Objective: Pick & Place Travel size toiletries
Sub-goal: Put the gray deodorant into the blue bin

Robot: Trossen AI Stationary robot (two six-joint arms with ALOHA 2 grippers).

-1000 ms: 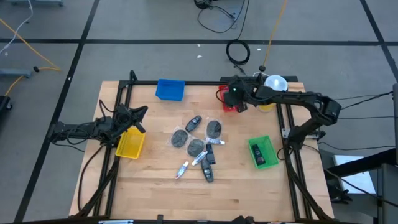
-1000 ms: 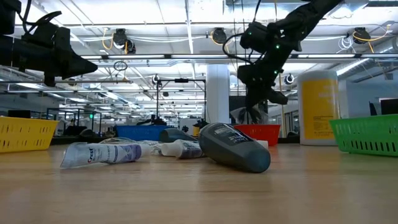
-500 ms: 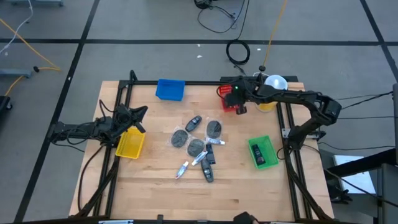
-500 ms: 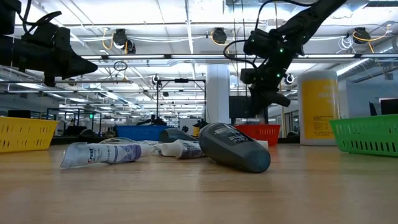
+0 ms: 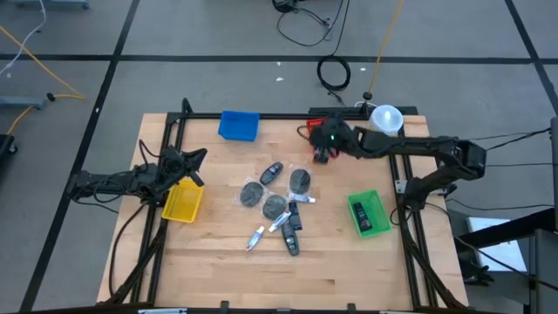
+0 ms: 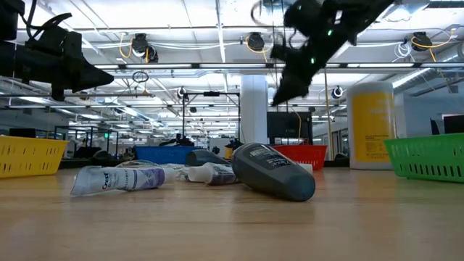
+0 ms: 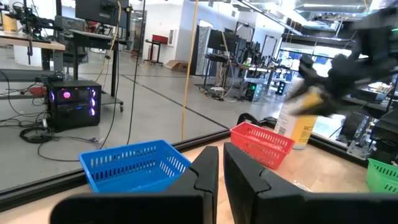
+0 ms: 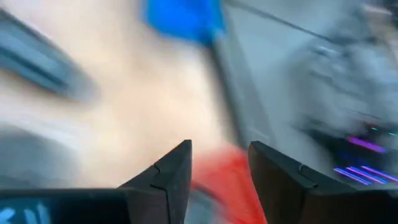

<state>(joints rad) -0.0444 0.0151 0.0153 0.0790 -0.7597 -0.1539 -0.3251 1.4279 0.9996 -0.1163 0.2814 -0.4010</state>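
Nearest the front edge, bare wood lies open; then the travel size toiletries [image 5: 277, 207] cluster mid-table, a dark bottle [image 6: 273, 171] and a white tube [image 6: 119, 177] lying flat. The yellow bin [image 5: 182, 202] sits by the left rail, the green bin [image 5: 369, 213] by the right rail. The left gripper [image 5: 193, 167] hangs above the yellow bin, jaws pressed together. Farther back, the right gripper [image 5: 322, 154] hovers raised over the red bin [image 7: 262, 144], jaws spread and empty. The blue bin [image 5: 238, 126] and yellow canister [image 6: 372, 124] stand at the far edge
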